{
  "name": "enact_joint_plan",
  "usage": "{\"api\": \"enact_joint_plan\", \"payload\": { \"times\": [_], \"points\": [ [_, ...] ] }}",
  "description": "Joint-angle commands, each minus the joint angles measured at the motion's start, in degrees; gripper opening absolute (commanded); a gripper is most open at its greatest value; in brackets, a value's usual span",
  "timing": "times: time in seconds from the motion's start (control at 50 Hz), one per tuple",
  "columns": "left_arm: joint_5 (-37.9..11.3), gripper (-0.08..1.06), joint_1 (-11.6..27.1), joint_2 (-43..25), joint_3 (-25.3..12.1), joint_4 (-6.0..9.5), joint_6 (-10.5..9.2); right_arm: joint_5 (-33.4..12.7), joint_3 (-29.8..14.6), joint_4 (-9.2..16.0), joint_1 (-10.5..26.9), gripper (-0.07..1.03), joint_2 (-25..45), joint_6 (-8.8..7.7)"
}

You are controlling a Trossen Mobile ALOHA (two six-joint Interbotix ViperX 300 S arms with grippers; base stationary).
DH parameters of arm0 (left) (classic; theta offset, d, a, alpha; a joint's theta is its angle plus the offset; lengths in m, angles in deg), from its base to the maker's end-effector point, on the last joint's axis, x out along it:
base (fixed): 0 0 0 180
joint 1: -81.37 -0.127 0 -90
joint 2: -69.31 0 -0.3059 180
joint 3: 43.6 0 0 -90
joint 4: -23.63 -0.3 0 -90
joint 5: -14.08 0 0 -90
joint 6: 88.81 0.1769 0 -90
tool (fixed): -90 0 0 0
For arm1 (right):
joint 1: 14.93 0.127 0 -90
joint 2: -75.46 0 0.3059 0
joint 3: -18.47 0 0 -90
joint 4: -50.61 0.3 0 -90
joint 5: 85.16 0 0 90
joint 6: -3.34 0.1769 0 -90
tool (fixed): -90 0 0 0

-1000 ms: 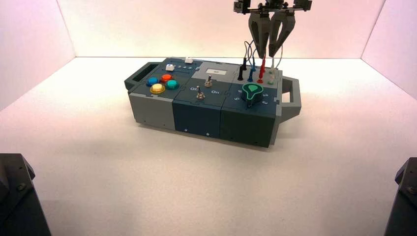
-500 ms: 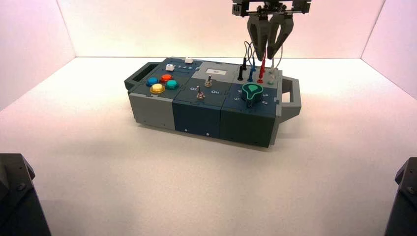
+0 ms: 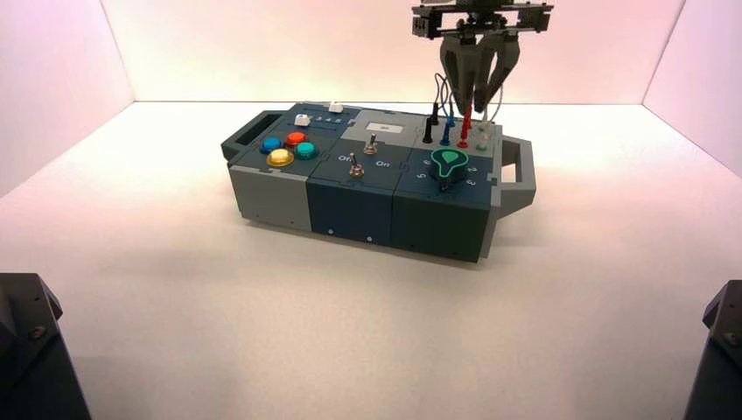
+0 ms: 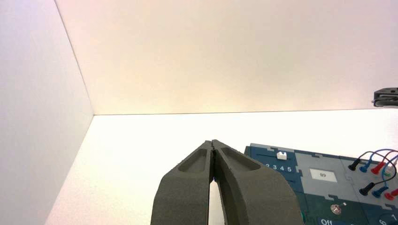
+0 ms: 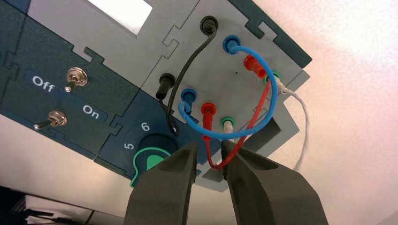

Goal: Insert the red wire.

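The red wire [image 5: 215, 161] loops over the grey panel at the box's [image 3: 350, 210] right end. One red plug [image 5: 208, 110] stands in a socket between a blue plug and a green-ringed socket, and the other red plug [image 5: 253, 65] sits in the row behind. In the high view the red plug [image 3: 465, 131] stands upright on the box. My right gripper [image 3: 477, 107] hangs just above the plugs, open; in the right wrist view its fingers [image 5: 208, 149] flank the red loop without clamping it. My left gripper [image 4: 213, 143] is shut on nothing, off to the box's left.
A blue wire [image 5: 248, 131], a black wire [image 5: 180, 89] and a white wire [image 5: 300, 112] share the same panel. A green knob [image 3: 448, 162] sits in front of the plugs, two toggle switches [image 5: 76, 77] at mid-box, coloured push buttons [image 3: 289, 149] at the left end.
My right gripper has come down a little above the plugs and its fingers have drawn closer together. The red plug stays upright in its socket.
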Motion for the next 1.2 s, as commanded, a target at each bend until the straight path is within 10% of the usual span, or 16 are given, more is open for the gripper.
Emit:
{"api": "enact_joint_plan", "payload": {
  "times": [0.02, 1.2],
  "points": [
    [0.3, -0.03, -0.4, -0.3, -1.9, -0.09, 0.18, 0.2, -0.5, 0.2, 0.5, 0.3, -0.9, 0.35],
    [0.2, -0.03, -0.3, 0.0, -1.9, -0.09, 0.26, 1.7, -0.1, 0.4, 0.6, 0.26, 0.4, 0.35]
  ]
}}
